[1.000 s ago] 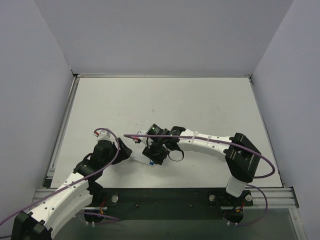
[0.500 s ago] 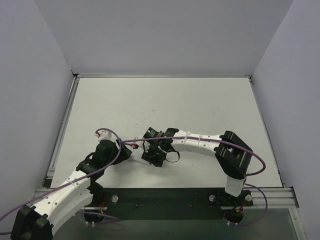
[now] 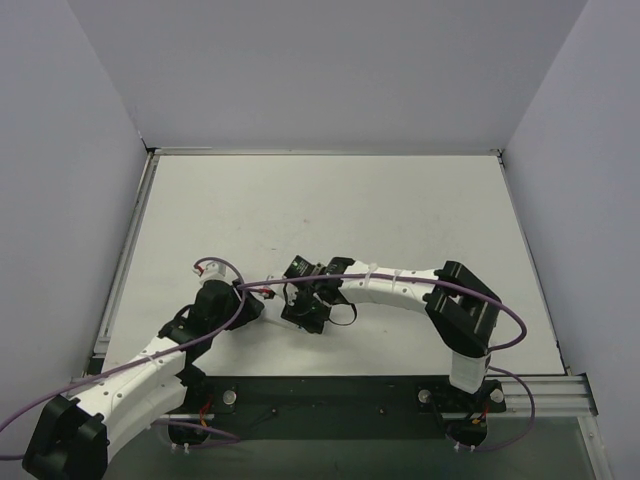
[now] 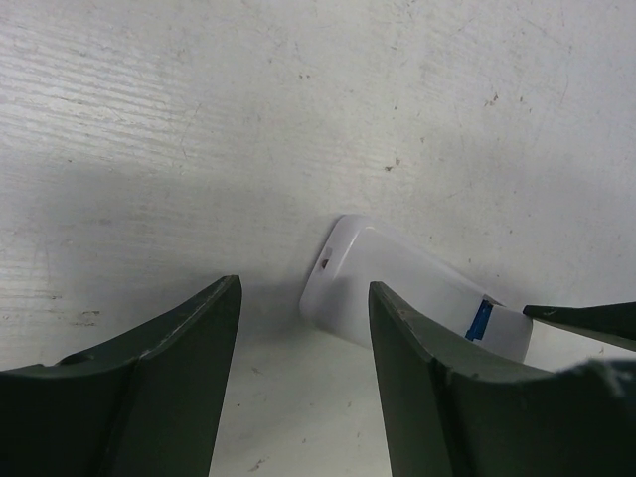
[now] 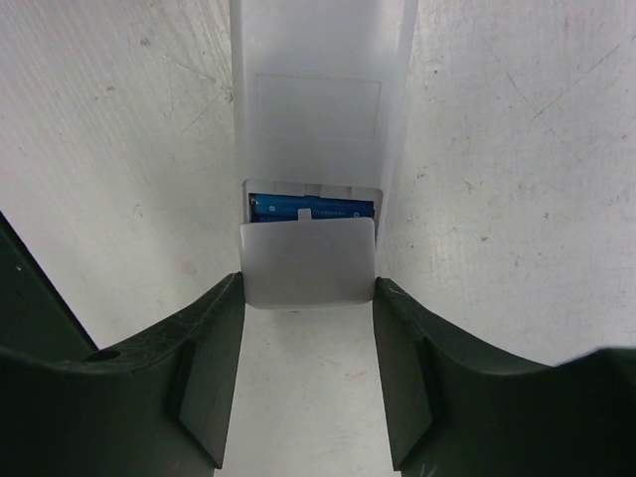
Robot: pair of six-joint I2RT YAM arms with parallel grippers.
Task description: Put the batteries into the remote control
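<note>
1. The remote control (image 5: 318, 79) lies with its plain white back up on the tabletop (image 3: 400, 210). It is near the front edge, a little left of centre, where the two arms meet.
2. The right gripper (image 5: 308, 281) is clamped across the remote control at its compartment end, with one finger pressed against each long side.
3. Between those fingers sits the small white cover (image 5: 306, 260). It is slid partway back, leaving a narrow slot of the compartment uncovered.
4. A blue battery (image 5: 310, 209) shows across the full width of that slot, seated inside the compartment.
5. The left gripper (image 4: 303, 286) is open and low over the surface. Its fingers are apart, with one end of the remote control partly between them.
6. The rounded opposite end of the remote control lies partly between the left fingertips, nearer one than the other. Whether it touches that finger cannot be told.
7. In the left wrist view a sliver of blue shows at the cover's edge, and the dark tip of a right finger is just beside it.
8. From above, the two grippers are close together and almost hide the remote control beneath them.
</note>
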